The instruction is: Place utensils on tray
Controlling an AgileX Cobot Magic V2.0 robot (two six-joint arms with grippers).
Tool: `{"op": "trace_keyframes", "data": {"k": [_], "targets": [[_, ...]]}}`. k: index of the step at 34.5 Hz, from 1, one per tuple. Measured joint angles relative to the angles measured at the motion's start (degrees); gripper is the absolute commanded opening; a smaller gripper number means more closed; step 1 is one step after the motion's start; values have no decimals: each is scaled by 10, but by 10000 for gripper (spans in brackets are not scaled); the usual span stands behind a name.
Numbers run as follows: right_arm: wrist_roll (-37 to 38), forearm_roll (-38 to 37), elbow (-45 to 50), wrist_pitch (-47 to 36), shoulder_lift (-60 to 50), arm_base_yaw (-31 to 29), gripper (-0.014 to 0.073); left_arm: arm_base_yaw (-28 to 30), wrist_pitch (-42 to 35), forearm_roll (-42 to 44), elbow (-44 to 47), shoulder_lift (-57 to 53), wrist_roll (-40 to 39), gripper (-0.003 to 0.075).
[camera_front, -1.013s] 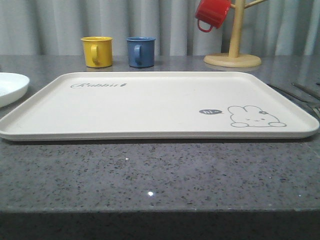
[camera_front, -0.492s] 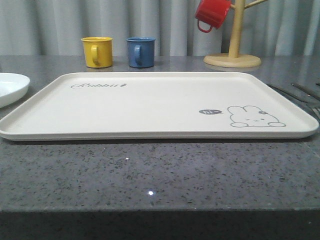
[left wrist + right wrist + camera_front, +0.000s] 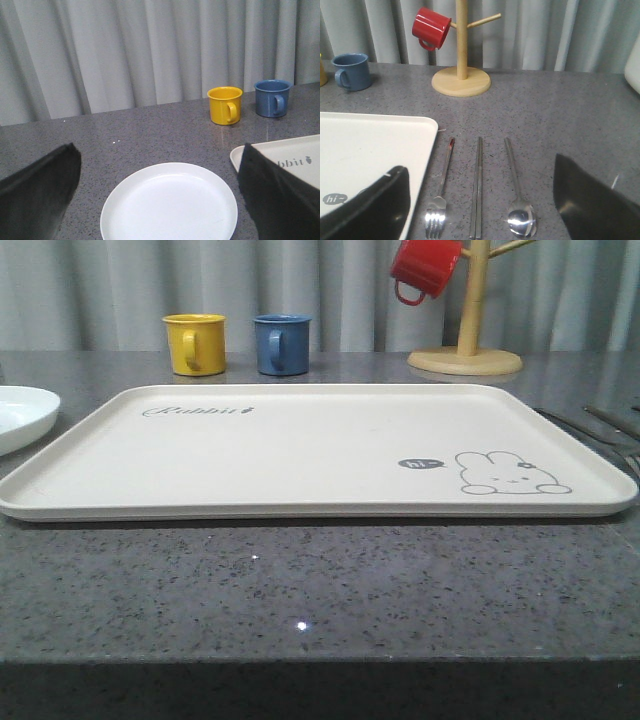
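The cream tray [image 3: 300,450] with the rabbit drawing lies across the middle of the table and carries nothing. To its right, on the grey counter, the silver fork [image 3: 442,180], the pair of chopsticks [image 3: 478,185] and the spoon [image 3: 515,185] lie side by side, heads toward me. Their handles show as thin lines at the right edge [image 3: 612,425] of the front view. My right gripper [image 3: 479,165] hangs open above them, one finger [image 3: 365,210] over the tray's edge [image 3: 370,145]. Over the round white plate [image 3: 169,205], my left gripper [image 3: 159,150] is open and holds nothing.
A yellow mug [image 3: 194,343] and a blue mug [image 3: 281,343] stand behind the tray. A red mug [image 3: 425,268] hangs on a wooden mug tree [image 3: 470,310] at the back right. The white plate [image 3: 20,415] sits left of the tray. Curtains close the back.
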Motion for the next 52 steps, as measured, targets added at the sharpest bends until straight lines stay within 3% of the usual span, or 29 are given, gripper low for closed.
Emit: {"op": "trace_keyframes", "data": {"k": [8, 14, 20, 25, 32, 35, 43, 52], "targets": [[0, 0, 0, 0, 0, 0, 624, -35, 54, -5, -65, 93, 0, 557], [0, 0, 0, 0, 0, 0, 624, -100, 231, 2, -199, 277, 26, 482], [0, 0, 0, 0, 0, 0, 624, -111, 397, 15, -326, 452, 36, 408], [0, 0, 0, 0, 0, 0, 624, -111, 481, 18, -393, 572, 44, 407], [0, 0, 0, 0, 0, 0, 624, -111, 495, 18, -412, 664, 47, 407], [0, 0, 0, 0, 0, 0, 624, -111, 493, 18, -412, 677, 47, 366], [0, 0, 0, 0, 0, 0, 624, -111, 490, 20, -413, 679, 57, -8], [0, 0, 0, 0, 0, 0, 624, -113, 483, 36, -434, 673, 64, -18]]}}
